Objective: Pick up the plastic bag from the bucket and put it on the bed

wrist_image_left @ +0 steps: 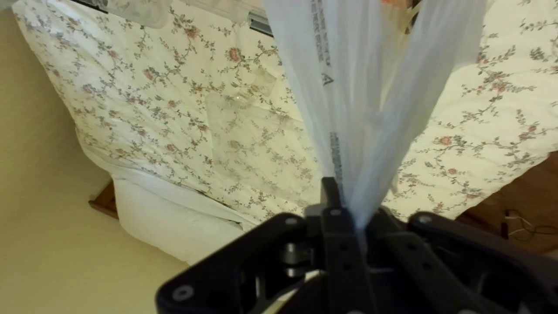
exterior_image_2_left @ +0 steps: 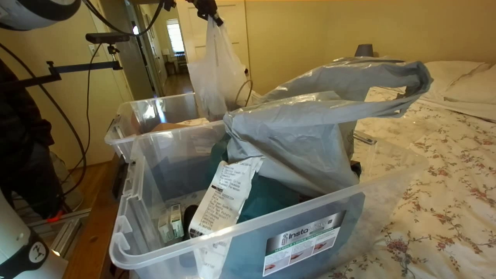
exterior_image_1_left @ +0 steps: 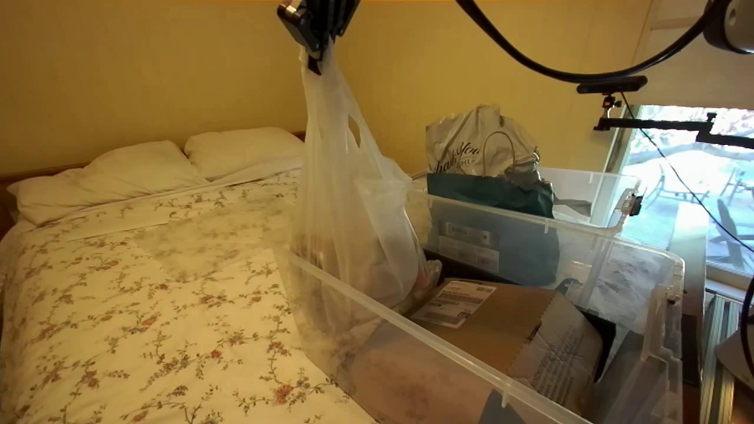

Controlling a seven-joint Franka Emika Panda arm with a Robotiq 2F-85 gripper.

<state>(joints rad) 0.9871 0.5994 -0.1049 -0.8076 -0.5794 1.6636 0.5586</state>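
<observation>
High above the bucket, the gripper was clenched around the gathered top of the plastic bag; the bag hung from it, and its lower part was visible through the clear wall of the bucket; whether its bottom touched something, I could not tell; inside the bucket lay a cardboard box; the bed extended beside the bucket; a second bin, holding a grey bag, stood next to the bucket.

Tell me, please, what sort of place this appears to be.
Most likely a bedroom, probably in a home: there is a bed with pillows along one end, and what looks like a lampshade shows beyond it in an exterior view.
</observation>
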